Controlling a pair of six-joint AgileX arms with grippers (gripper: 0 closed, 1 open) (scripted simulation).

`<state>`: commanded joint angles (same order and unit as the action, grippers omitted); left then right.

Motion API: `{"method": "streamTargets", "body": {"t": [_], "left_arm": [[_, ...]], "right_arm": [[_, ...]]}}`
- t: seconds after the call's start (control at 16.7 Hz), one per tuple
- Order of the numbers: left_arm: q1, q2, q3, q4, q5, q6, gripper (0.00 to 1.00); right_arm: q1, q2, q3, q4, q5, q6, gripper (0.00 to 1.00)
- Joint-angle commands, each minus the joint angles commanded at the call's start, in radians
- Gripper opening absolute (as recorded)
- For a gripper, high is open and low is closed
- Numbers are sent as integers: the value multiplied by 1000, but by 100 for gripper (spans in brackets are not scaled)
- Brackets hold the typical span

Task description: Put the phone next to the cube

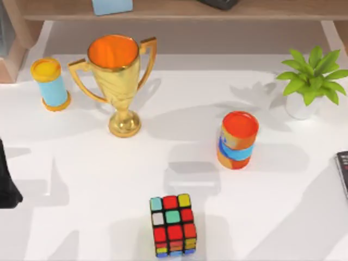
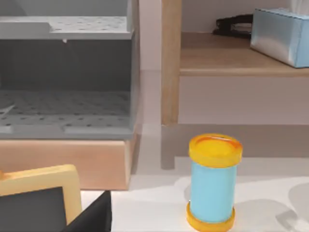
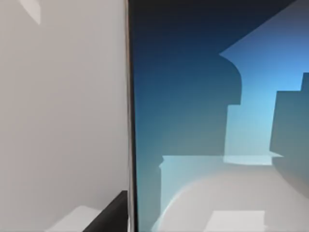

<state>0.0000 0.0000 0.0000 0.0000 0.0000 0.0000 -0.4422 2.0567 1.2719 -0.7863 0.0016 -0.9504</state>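
On the white bench, the multicoloured black-framed puzzle cube sits near the front edge, well apart from the thin black-edged phone at the right edge

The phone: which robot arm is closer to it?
Right. The phone lies at the table's right edge, and the right wrist view looks at its blue face from close up. The left arm sits at the far left edge.

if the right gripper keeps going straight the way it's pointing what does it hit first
Most likely the phone: in the right wrist view its blue face lies directly ahead, very close. In the top view it sits at the table's right edge. Exact gap unclear.
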Motion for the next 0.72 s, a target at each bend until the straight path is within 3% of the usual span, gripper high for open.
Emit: {"method": "streamTargets", "body": {"t": [0.72], "left_arm": [[0, 0, 0, 0, 0, 0, 100]], "right_arm": [[3, -62, 39, -95, -11, 12, 0]]}}
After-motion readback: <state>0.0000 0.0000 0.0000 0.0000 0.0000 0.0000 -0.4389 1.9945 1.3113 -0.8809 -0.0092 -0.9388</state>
